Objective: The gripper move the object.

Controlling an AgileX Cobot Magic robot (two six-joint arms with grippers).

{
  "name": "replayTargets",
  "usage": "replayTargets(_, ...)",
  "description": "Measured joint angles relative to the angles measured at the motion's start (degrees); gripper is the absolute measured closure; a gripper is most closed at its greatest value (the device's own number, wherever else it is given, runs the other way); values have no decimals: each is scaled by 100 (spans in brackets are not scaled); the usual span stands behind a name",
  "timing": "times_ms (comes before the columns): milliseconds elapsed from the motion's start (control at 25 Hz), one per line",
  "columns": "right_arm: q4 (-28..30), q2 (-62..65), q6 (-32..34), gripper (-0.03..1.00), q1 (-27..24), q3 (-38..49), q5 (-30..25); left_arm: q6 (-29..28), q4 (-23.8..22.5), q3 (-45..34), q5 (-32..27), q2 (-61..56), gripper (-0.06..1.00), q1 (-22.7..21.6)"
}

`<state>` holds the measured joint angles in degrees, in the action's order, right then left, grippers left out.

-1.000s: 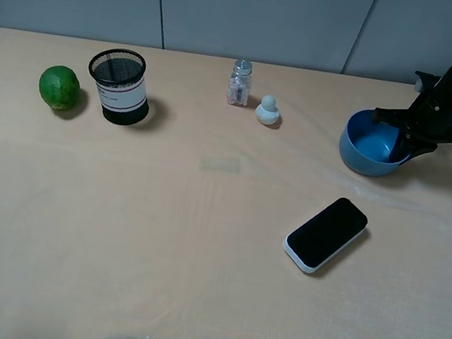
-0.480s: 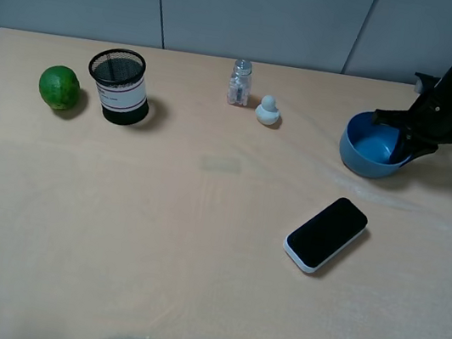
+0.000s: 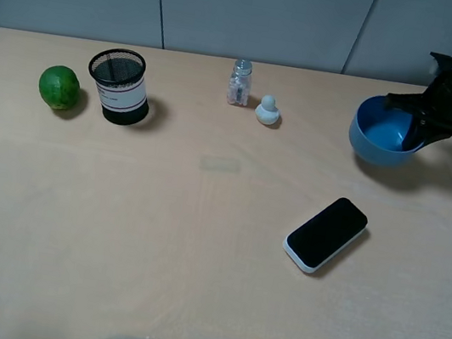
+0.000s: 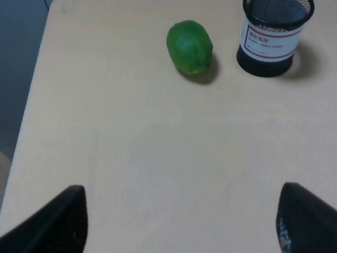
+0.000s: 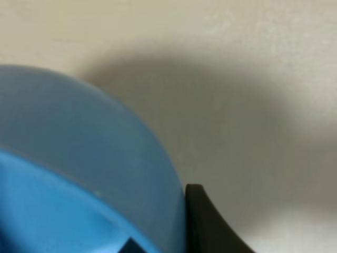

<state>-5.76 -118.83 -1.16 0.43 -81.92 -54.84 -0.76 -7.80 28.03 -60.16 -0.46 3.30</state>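
Note:
The blue bowl (image 3: 384,132) hangs tilted above the table at the far right, with its shadow on the wood below. My right gripper (image 3: 422,132) is shut on the bowl's right rim. In the right wrist view the bowl (image 5: 79,163) fills the lower left, with one dark finger (image 5: 210,226) against its outer wall and the table well below. My left gripper (image 4: 179,226) is open and empty over bare table, with a fingertip at each side of its view.
A black-screened phone (image 3: 327,234) lies in front of the bowl. A small white figure (image 3: 267,110) and a glass shaker (image 3: 240,82) stand at the back middle. A black mesh cup (image 3: 119,85) and a lime (image 3: 58,87) are at the back left.
The right gripper has lifted the bowl about straight up off the table. The left gripper's earlier state is not shown.

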Motion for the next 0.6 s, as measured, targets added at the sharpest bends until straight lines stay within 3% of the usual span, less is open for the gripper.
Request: replayTargets(600, -58, 1488, 0, 98, 0, 0, -630, 0, 0, 0, 0, 0, 15, 0)
